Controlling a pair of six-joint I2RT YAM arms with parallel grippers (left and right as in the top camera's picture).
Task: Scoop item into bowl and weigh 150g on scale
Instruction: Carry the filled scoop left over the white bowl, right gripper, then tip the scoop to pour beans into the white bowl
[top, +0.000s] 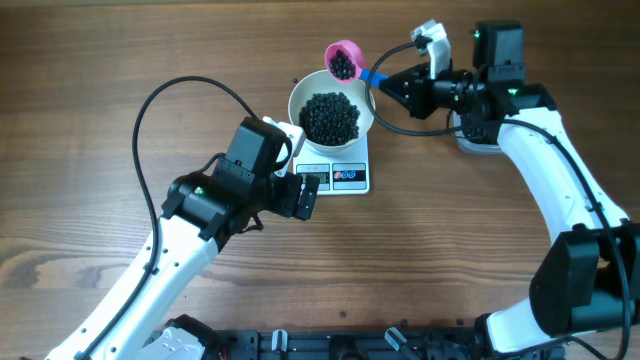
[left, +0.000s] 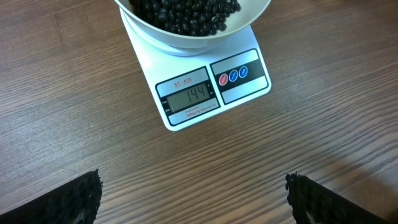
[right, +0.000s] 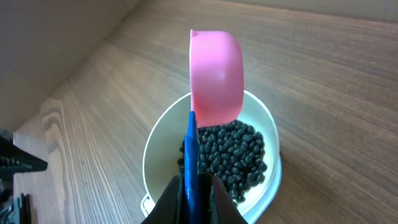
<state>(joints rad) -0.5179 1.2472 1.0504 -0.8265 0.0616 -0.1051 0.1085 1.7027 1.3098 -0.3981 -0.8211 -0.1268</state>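
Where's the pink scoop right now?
Overhead view: the pink scoop hangs over the far rim of the white bowl on the scale, mid-table, its blue handle clamped in the right jaws.

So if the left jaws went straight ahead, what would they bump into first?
Most likely the scale, at its display end, with the bowl of beans on it just behind. Depth is unclear, so they might touch the table first.

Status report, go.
Left gripper open, facing scale. Right gripper shut on scoop, at bowl rim. Beans in bowl, display 144. Nothing blocking.
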